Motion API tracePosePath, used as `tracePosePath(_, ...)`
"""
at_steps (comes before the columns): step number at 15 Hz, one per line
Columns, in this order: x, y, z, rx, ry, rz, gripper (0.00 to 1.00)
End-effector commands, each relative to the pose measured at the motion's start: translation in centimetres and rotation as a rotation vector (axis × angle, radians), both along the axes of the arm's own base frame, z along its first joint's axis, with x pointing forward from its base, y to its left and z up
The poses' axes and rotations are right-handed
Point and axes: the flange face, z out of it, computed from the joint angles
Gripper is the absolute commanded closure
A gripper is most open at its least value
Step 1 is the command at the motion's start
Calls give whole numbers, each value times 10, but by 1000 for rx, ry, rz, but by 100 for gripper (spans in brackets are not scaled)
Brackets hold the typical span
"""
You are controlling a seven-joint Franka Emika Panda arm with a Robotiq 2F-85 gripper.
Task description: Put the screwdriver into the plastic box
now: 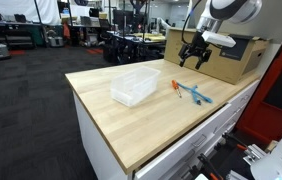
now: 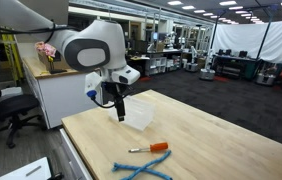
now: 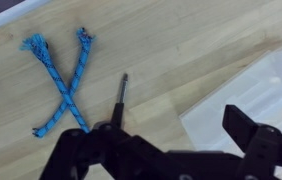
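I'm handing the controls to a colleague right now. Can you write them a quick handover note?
Gripper: open and empty, raised above the table, touching nothing.
Screwdriver: lies flat on the table beside the blue rope, outside the plastic box. In the wrist view, part of it is hidden under the gripper.
Plastic box: on the table, apart from both the screwdriver and the rope, and looks empty.
Done: nothing yet.
Left: lower onto the screwdriver, grasp it, carry it over the box and release.
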Motion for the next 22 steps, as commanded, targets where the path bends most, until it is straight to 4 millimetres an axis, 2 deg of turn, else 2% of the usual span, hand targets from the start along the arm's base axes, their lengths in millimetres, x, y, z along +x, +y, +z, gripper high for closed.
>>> tracePosePath(1, 50, -27, -16, 21, 15, -142, 0)
tracePosePath(6, 101, -50, -36, -9, 53, -236, 0)
tracePosePath(9, 122, -58, -61, -28, 83, -261, 0)
tracePosePath(13, 135, -69, -93, -52, 112, -278, 0)
tracePosePath(22, 146, -87, -143, -11, 49, -273, 0)
